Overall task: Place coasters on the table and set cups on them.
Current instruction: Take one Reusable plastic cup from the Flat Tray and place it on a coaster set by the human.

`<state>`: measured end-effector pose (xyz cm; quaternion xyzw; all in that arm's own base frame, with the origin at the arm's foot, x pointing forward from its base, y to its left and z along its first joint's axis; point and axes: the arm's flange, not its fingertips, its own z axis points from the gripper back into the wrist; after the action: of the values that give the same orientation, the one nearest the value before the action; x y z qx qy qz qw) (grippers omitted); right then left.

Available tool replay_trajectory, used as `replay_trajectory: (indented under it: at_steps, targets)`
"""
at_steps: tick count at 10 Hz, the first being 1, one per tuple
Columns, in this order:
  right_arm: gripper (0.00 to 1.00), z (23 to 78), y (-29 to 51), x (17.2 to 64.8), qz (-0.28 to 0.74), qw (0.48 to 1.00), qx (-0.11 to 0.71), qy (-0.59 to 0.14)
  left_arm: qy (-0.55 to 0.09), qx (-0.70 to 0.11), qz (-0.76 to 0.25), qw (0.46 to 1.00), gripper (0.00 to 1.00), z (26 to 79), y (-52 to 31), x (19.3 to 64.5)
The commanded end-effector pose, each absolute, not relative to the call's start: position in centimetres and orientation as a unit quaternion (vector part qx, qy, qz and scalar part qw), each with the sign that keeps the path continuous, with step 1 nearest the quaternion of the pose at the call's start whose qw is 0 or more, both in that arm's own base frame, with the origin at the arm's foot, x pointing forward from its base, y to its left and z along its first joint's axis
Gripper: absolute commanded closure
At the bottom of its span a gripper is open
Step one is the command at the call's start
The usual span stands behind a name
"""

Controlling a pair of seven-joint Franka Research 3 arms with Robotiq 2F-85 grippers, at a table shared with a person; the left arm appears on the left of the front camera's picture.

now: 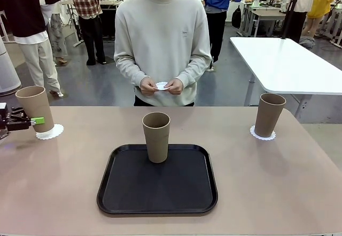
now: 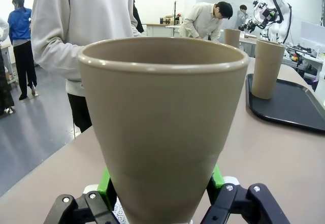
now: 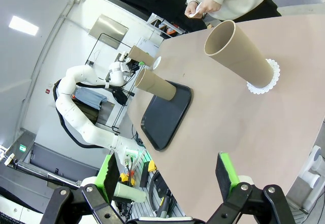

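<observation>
A tan cup (image 1: 35, 107) is held just above a white lacy coaster (image 1: 49, 132) at the table's far left. My left gripper (image 1: 25, 121) reaches in from the left edge and is shut on this cup (image 2: 162, 127), its green pads (image 2: 215, 176) pressed to both sides. A second cup (image 1: 156, 137) stands on the black tray (image 1: 157, 204) in the middle. The third cup (image 1: 269, 114) rests on a coaster (image 1: 263, 135) at the right. The person holds one more coaster (image 1: 162, 85) in both hands. My right gripper (image 3: 167, 178) hangs open over the table, well back from the right cup (image 3: 241, 54).
The beige table (image 1: 267, 182) has bare room on both sides of the tray. A white table (image 1: 288, 65) stands behind at the right. The person stands at the far edge, opposite the tray. Other people walk about in the background.
</observation>
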<state>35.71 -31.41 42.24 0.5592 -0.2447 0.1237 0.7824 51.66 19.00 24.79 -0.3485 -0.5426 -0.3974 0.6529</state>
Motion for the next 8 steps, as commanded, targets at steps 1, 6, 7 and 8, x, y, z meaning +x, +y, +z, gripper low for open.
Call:
replay_trajectory:
  at_steps: [1,6,7,8]
  targets:
    - [0.0,42.2,-31.3,35.7,0.121,0.782,0.561,-0.243,-0.558,-0.341,-0.417,0.631,0.16,24.7,19.5,52.0]
    - [0.0,42.2,-31.3,35.7,0.121,0.782,0.561,-0.243,-0.56,-0.355,-0.409,0.628,0.16,23.8,19.5,52.3]
    - [0.0,42.2,-31.3,35.7,0.121,0.782,0.561,-0.243,-0.562,-0.355,-0.407,0.626,0.16,23.4,19.4,52.2]
    - [0.0,42.2,-31.3,35.7,0.121,0.782,0.561,-0.243,-0.563,-0.356,-0.407,0.625,0.16,23.2,19.3,52.3]
